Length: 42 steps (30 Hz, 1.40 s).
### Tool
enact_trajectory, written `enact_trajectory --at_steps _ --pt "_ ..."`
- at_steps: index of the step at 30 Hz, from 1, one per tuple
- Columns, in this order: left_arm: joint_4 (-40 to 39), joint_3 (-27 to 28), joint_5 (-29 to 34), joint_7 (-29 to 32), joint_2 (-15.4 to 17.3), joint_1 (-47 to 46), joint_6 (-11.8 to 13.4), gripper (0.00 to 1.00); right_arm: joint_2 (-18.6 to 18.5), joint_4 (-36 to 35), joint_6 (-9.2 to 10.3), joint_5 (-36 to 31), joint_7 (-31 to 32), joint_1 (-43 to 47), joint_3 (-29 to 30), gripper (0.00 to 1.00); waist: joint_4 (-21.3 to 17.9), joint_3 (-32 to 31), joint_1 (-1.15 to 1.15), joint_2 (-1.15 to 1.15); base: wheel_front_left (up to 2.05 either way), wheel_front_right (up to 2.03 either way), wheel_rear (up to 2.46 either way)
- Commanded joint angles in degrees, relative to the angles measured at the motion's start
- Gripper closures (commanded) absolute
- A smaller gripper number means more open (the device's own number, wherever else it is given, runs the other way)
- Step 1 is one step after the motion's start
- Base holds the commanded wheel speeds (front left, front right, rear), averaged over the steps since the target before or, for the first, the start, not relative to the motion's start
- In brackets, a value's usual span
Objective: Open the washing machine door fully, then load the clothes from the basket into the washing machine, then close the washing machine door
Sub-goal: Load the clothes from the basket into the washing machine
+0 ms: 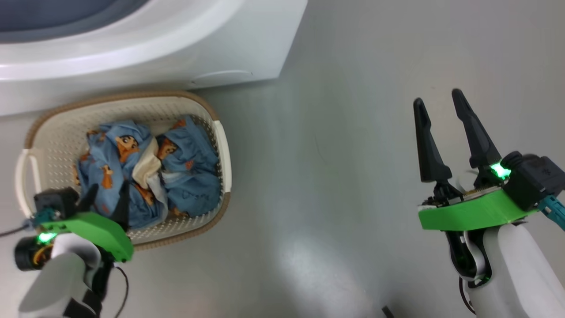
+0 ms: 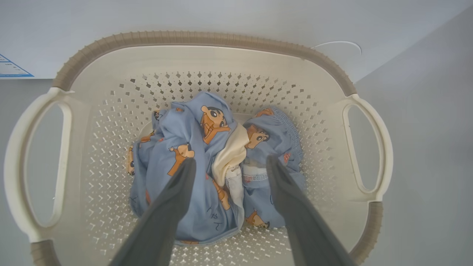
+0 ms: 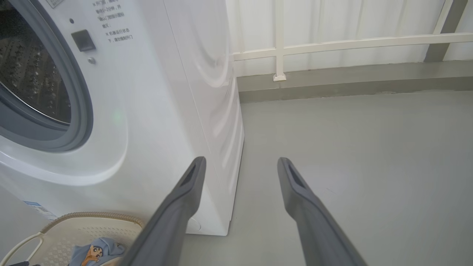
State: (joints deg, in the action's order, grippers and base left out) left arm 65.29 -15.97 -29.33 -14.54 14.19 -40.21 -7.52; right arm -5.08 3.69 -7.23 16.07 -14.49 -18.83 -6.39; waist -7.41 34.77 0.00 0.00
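- Closest to us, the left end effector rises from the bottom of its wrist view, two long dark fingers spread wide with nothing clamped between them.
- Right under those tips we have the clothes, but whether the tips touch the fabric or hang just above it we cannot tell.
- From the head view the same fingers are foreshortened, their bases masked by the green wrist shell.
- We see the clothes bunched in the middle of the basket: blue cloth with orange cartoon figures, and a cream-white fold running between our two fingers.
- Our basket stands on the grey floor, close against the foot of the washing machine. Whether rim and machine touch, we cannot say.
- Up top in the head view the machine is cut off, so we get only its curved white front and a sliver of grey-blue seal.
- Over in the right wrist view we catch the perforated steel drum inside the seal ring, cropped at the left edge. The print beside it is too small to read.
- Left arm: the pale forearm comes up from the lower left corner, wrist bent so the fingers point down into the basket.
- Right end effector: well apart from the basket, out over bare floor, fingers apart and empty, aimed forward past the machine's right front corner.
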Motion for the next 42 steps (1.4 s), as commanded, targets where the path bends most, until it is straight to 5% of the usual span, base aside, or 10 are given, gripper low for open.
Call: enact_trajectory --at_steps 1,31,42 --pt "0.80 0.96 -0.53 0.16 2.78 -0.89 0.03 0.00 0.36 -1.81 -0.25 -0.59 -0.51 -0.31 -1.46 0.00 -0.93 1.96 0.00 0.00 0.00 0.00 0.00" --pt "8.50 -2.34 -1.21 10.53 9.67 -16.74 2.70 0.00 1.80 -7.05 -0.25 -1.18 -0.51 -5.93 -4.21 0.00 -4.39 16.22 0.00 0.00 0.00 0.00 0.00" --pt "8.60 -4.07 -1.49 12.94 9.55 -19.06 0.81 0.00 2.13 -7.65 -0.25 -0.88 -0.51 -6.45 -4.94 0.00 -5.01 18.10 0.00 0.00 0.00 0.00 0.00"
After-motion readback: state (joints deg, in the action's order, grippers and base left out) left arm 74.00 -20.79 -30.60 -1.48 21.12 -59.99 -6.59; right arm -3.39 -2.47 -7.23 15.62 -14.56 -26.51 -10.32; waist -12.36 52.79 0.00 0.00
